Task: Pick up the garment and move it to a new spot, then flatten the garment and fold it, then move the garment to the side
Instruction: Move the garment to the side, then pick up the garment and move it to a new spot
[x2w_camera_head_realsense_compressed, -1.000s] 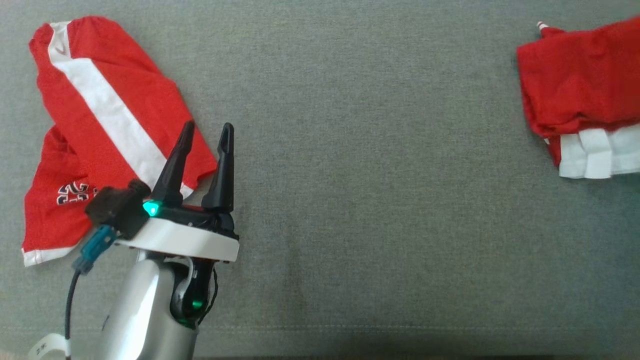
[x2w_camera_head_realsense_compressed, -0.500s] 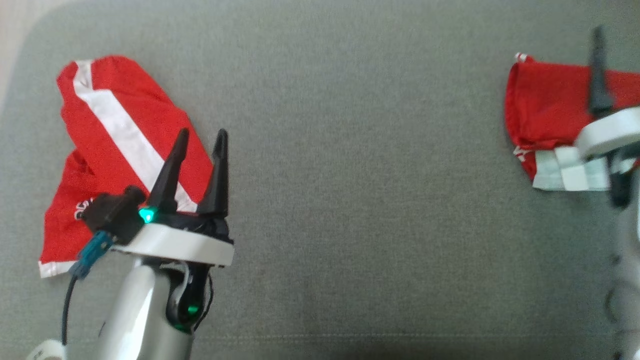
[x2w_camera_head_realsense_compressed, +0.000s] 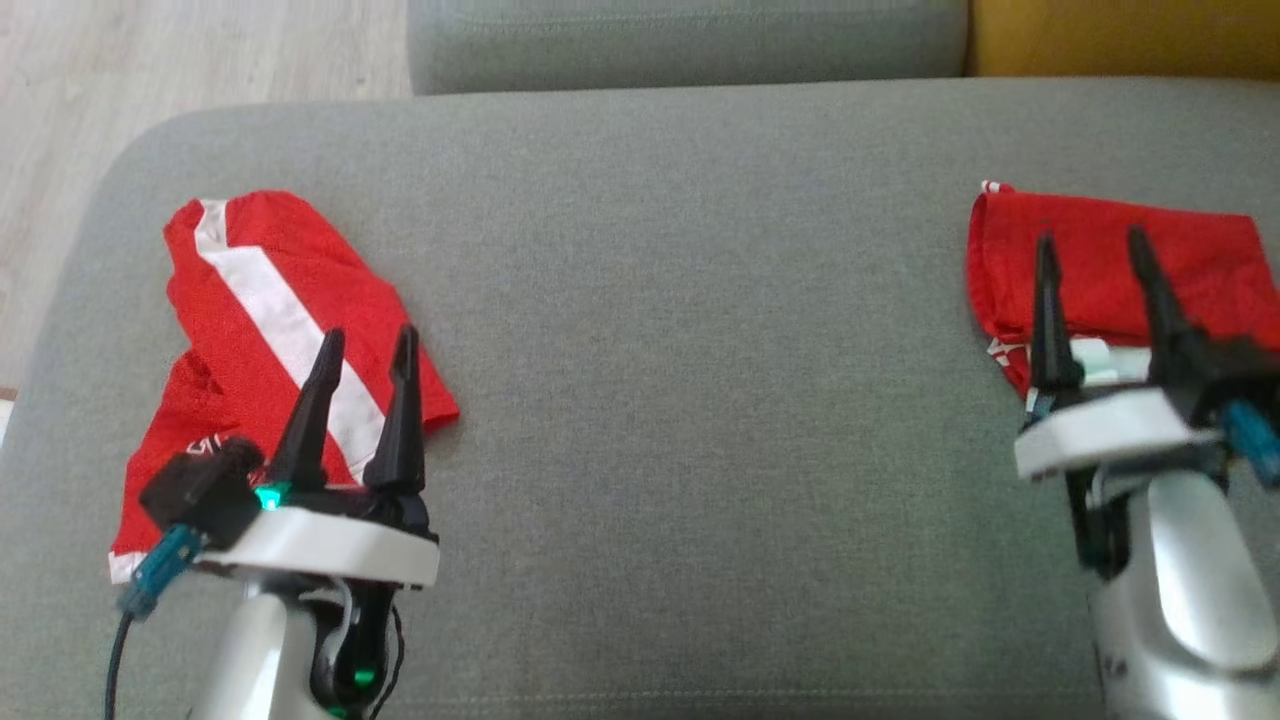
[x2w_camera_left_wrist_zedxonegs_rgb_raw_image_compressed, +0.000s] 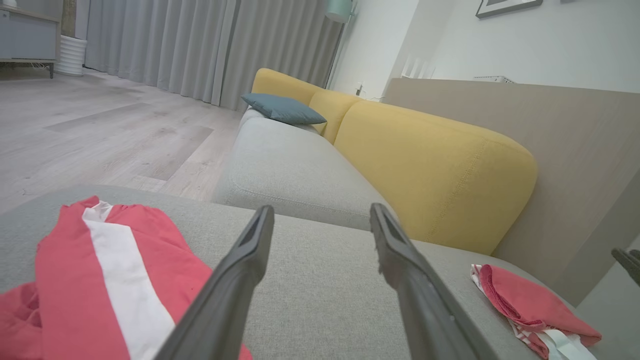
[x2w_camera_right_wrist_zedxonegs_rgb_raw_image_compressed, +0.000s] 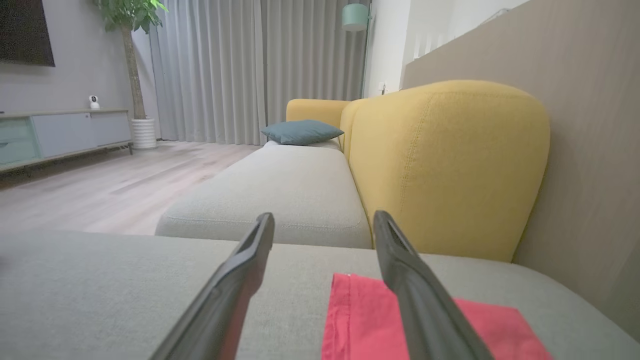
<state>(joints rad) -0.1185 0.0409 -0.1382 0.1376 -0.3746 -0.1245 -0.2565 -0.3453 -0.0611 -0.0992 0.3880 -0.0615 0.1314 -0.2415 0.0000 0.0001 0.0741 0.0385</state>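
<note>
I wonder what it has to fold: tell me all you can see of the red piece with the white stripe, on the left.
The striped garment looks like thin red jersey with a broad white diagonal stripe, a white hem at its near corner and part of a printed mark. It lies crumpled, partly doubled over, at the left end of the grey cushion. The open left gripper hangs over its right edge without holding it.

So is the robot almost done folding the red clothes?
About halfway, it seems. Done: the folded garment lies neatly at the right side of the grey cushion. In hand: nothing; the left gripper and right gripper are both open and empty, each near a garment. Left: the striped garment on the left lies crumpled, so it needs picking up, flattening, folding and moving aside.
</note>
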